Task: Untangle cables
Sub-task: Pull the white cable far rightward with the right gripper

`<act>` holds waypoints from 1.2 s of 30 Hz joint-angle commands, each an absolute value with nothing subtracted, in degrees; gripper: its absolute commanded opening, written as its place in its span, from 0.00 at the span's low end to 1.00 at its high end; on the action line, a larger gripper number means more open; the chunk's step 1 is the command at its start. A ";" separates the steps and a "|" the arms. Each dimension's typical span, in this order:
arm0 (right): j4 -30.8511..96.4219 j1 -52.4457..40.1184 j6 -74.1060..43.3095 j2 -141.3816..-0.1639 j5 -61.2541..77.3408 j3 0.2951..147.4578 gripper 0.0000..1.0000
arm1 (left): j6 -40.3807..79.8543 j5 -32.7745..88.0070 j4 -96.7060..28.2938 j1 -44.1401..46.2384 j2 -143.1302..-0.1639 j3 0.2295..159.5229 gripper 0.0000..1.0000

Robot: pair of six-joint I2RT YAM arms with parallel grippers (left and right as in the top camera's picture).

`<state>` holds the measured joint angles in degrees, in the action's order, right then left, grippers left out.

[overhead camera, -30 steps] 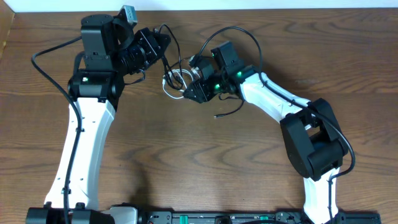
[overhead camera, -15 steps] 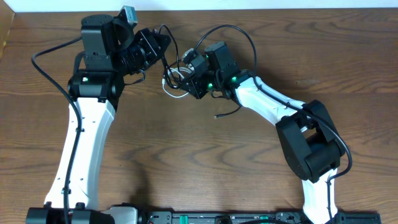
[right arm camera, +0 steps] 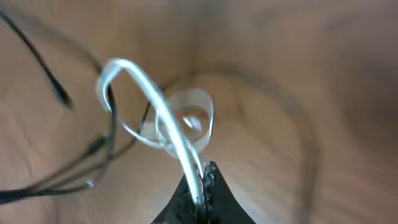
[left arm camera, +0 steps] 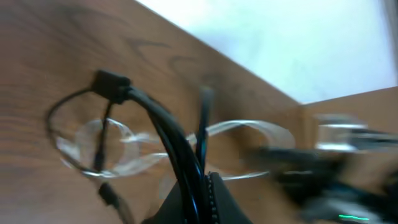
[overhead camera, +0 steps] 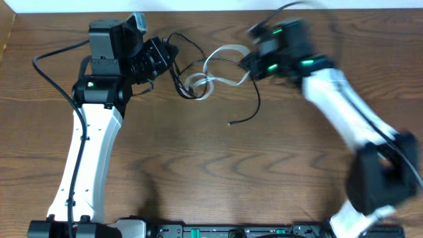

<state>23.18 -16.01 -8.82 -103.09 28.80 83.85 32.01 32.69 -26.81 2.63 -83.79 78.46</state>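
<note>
Cables [overhead camera: 210, 66] meet in a knot [overhead camera: 193, 86] — left gripper [left arm camera: 200, 186] clamped on the black ones [left arm camera: 163, 121] left of it, right gripper [right arm camera: 202, 180] on the white cable [right arm camera: 163, 115]. Likely mid-separation; next, draw white free of the knot — gently.

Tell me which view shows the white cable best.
Overhead: the white cable shows its whole looped run up to the right gripper. Right wrist shows it close, pinched, but blurred and partial. Left wrist shows only faint blurred loops behind the black cable.
</note>
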 commanded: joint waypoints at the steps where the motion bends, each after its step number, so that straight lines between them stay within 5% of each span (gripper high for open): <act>1: 25.19 -10.55 -12.29 -93.60 24.69 84.27 0.01 | 24.60 27.35 -29.15 2.39 -83.11 78.98 0.08; 21: 19.00 29.52 -25.80 -82.24 27.16 84.31 0.01 | 22.50 20.91 -31.29 2.39 -83.22 78.98 0.07; 30: 12.05 33.30 -27.05 -84.25 27.09 84.62 0.01 | 21.02 20.97 -33.19 4.64 -84.88 78.98 0.08; 36: 20.36 31.66 -24.97 -95.04 27.66 97.27 0.02 | 20.12 20.93 -31.75 6.98 -84.97 78.98 0.08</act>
